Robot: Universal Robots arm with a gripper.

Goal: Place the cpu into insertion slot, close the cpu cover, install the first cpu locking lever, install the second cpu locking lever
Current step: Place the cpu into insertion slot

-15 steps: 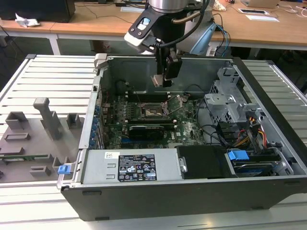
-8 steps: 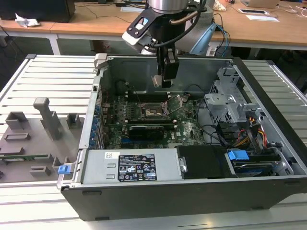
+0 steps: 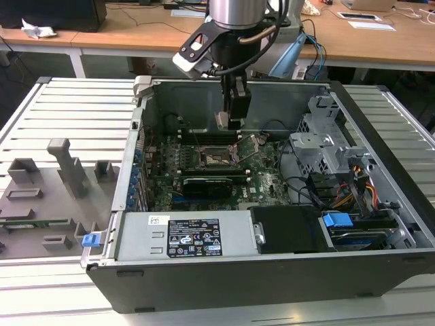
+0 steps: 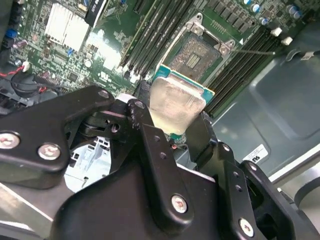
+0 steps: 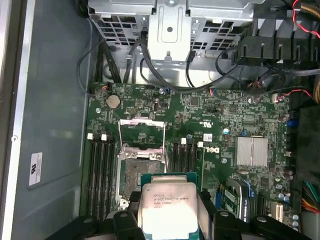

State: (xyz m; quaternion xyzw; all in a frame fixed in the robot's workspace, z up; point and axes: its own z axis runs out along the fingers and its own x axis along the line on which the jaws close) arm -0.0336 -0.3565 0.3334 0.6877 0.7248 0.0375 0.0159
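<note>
Black end effector point(image 4: 172, 120) clenched on small flat square silvery-beige cpu point(image 4: 176, 97), raised clear of black-framed square insertion slot point(image 4: 200, 54) lying just beyond its tips; likely hazard: tilted or offset lowering, bending socket contacts.

insertion slot point(image 5: 133, 172) | partly hidden behind cpu point(image 5: 167, 200) (cpu's edges behind claw point(image 5: 170, 214))

Cpu point(image 5: 167, 207) in hand point(image 5: 168, 222), above insertion slot point(image 5: 137, 176), inside case point(image 3: 272, 285).
</note>
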